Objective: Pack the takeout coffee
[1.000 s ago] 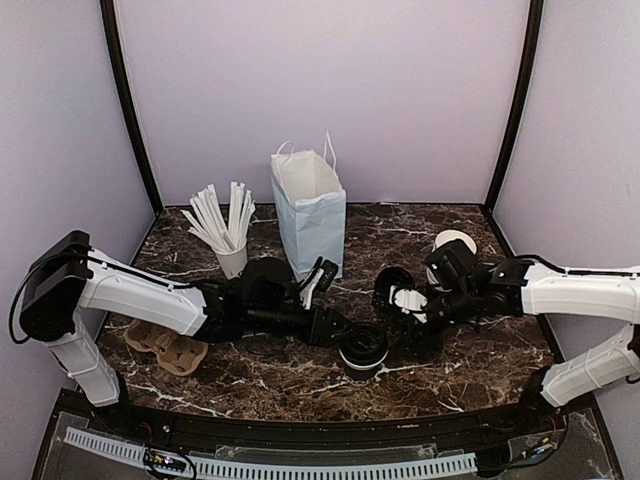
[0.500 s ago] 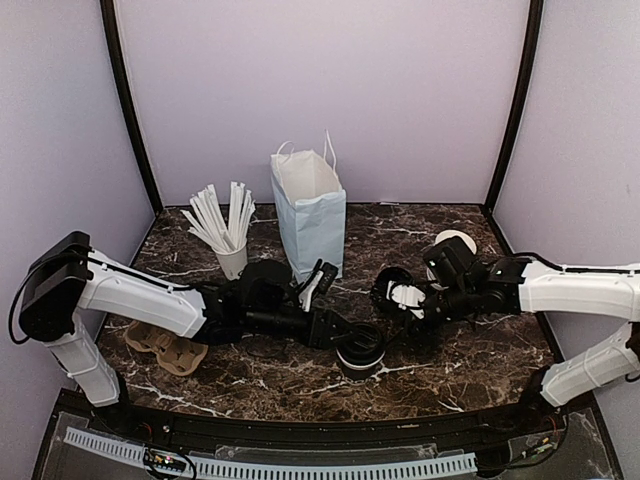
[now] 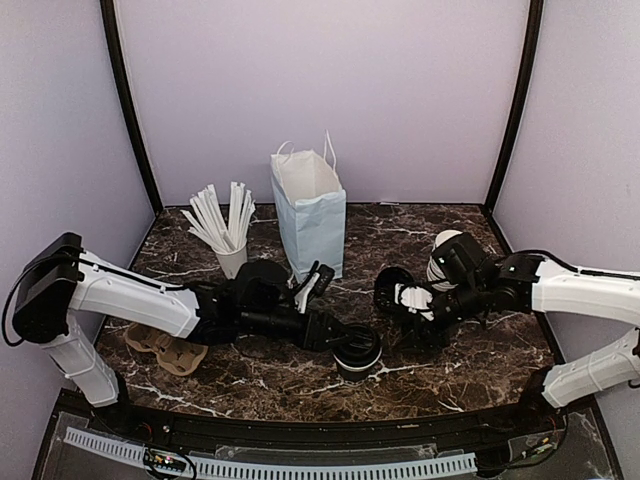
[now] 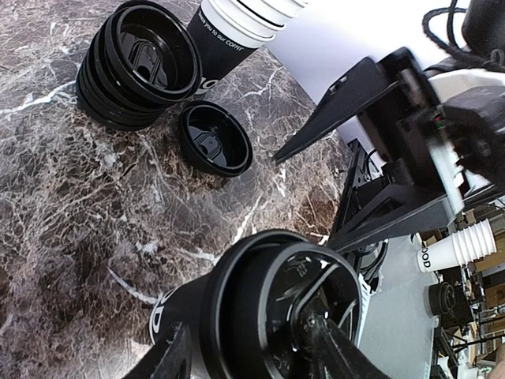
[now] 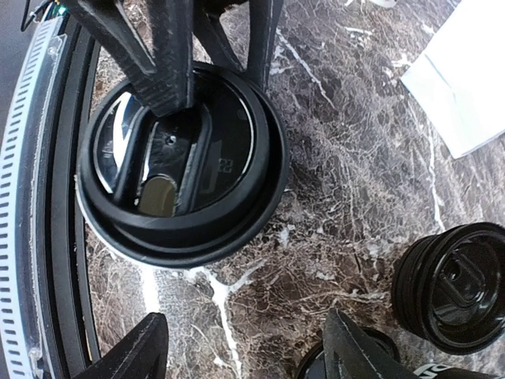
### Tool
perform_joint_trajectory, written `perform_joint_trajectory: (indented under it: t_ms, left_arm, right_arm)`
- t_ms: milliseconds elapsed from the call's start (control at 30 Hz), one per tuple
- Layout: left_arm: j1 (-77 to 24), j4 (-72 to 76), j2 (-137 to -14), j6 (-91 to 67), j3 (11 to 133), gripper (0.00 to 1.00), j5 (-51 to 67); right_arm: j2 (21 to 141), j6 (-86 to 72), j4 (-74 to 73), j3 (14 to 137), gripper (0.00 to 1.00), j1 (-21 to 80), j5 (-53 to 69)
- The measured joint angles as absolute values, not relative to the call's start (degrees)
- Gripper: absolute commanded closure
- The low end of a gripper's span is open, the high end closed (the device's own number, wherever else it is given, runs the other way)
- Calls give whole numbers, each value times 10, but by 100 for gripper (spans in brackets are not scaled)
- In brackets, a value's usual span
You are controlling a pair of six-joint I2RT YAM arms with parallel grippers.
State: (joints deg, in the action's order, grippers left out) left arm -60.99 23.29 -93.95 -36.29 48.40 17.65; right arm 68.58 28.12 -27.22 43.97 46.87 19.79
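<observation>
Moved since earlier: the takeout coffee and the left gripper are shifted slightly to the left. The right wrist is shifted a little too, so that a different part of the white-rimmed cup stack is covered by it.
Takeout coffee: it is set upright on the marble table, near the front edge and about the middle, with the black lid pressed on.
Left gripper: it is closed about halfway on the takeout coffee, with one finger laid at each side of the cup. Nothing else is held.
Right gripper: the fingers are spread wide and nothing is held between them; only marble is seen there. It is positioned just right of the coffee, apart from it.
Lid stack: black lids are piled to the right of the coffee and behind it, close beside the right gripper.
Loose lid: one single lid is laid on the table next to the lid stack.
Paper bag: it is set upright at the back with the mouth open.
In the way: the left arm's own wrist is placed between the coffee and the paper bag.
Stirrer cup: a white cup filled with white sticks is set left of the bag.
Cup carrier: a brown cardboard tray is laid at the left, partly hidden by the left arm.
</observation>
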Motion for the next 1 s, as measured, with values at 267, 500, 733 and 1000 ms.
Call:
perform_joint_trajectory:
  t_ms: [267,500,733,1000]
  left_arm:
    - [-610,201,-899,-349,467,39,156]
    - [-610,183,-833,-334,446,40,125]
    - [-610,194,-852,-346,438,43,121]
    - [-610,240,-897,-366,439,47,135]
  right_arm:
    - [678,354,-333,512,19,473,218]
    - [703,394,-350,548,17,514,219]
    - [737,405,-350,548,14,555,183]
    - [744,416,-348,549,18,571,149]
